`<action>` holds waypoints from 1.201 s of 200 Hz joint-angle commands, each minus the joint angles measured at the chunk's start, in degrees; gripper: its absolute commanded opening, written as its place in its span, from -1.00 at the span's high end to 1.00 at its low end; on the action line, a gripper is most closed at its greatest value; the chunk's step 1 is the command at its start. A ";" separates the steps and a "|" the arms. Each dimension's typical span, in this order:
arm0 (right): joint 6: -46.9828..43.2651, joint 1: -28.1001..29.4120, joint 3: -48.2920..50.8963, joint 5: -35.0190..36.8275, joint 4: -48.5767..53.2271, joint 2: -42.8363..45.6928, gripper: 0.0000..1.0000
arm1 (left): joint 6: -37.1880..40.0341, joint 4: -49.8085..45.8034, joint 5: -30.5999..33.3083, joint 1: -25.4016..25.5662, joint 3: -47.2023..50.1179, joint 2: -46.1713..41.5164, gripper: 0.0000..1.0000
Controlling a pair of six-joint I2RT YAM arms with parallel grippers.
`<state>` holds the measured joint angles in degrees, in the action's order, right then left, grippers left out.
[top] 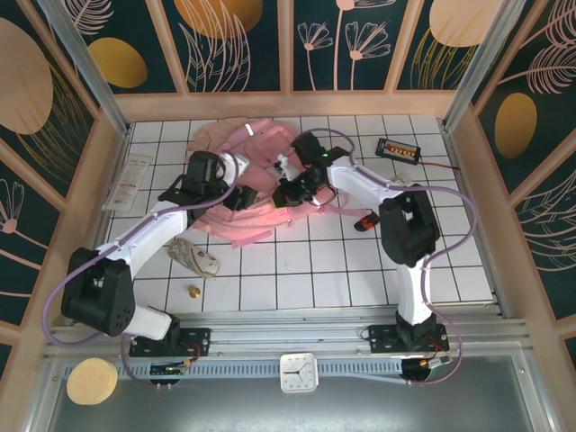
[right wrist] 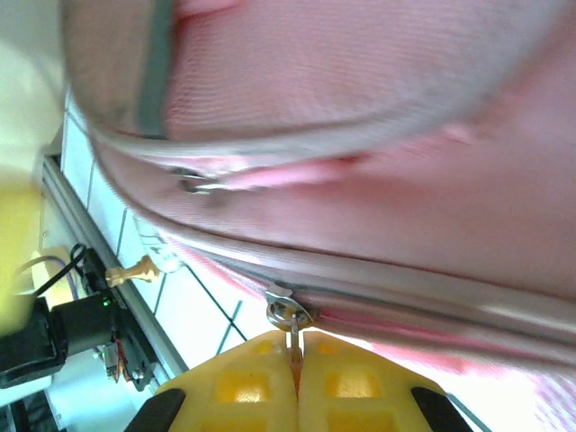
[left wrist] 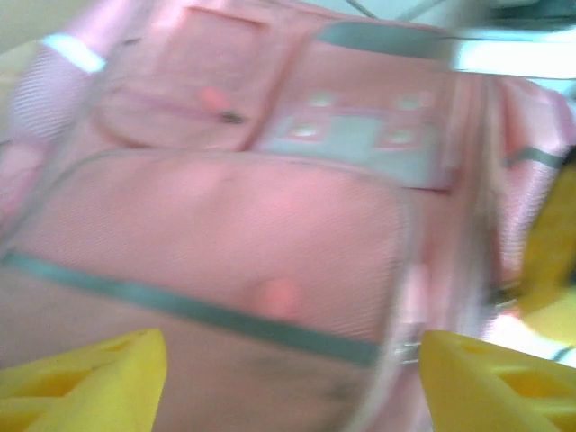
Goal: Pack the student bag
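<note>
One zipper pull (right wrist: 290, 317) on the student bag (top: 255, 144) sits pinched in the right gripper (right wrist: 296, 346), the left gripper (left wrist: 292, 360) gapes empty; unzipping seems in hand, needing a steady drag.

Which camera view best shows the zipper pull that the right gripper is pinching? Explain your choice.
Right wrist: the zipper pull sits sharp and close in the shut right gripper. Top external shows the student bag, the pull too small to tell. Left wrist gives blurred pockets.
</note>
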<state>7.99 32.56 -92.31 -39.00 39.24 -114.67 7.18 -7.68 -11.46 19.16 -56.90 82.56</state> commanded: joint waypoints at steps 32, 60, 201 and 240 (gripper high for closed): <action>-0.67 -4.28 3.74 0.60 0.14 6.42 1.00 | -27.74 -12.17 -7.73 -8.96 -14.31 12.24 -0.43; -0.21 -3.29 2.60 0.38 -0.47 5.42 1.00 | -37.02 -16.20 -11.95 -9.04 -19.69 19.47 -0.41; -1.31 -3.82 3.55 -0.58 -0.84 6.19 1.00 | -37.43 -26.28 -5.16 -12.29 -26.01 25.94 -0.41; -1.71 -3.79 3.02 -0.59 -0.53 6.04 1.00 | -39.44 -23.41 -8.61 -12.30 -25.94 27.95 -0.22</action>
<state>7.79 28.86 -88.58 -37.36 39.46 -110.61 -30.37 -31.90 -17.54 7.07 -82.04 108.29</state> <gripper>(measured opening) 0.067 0.627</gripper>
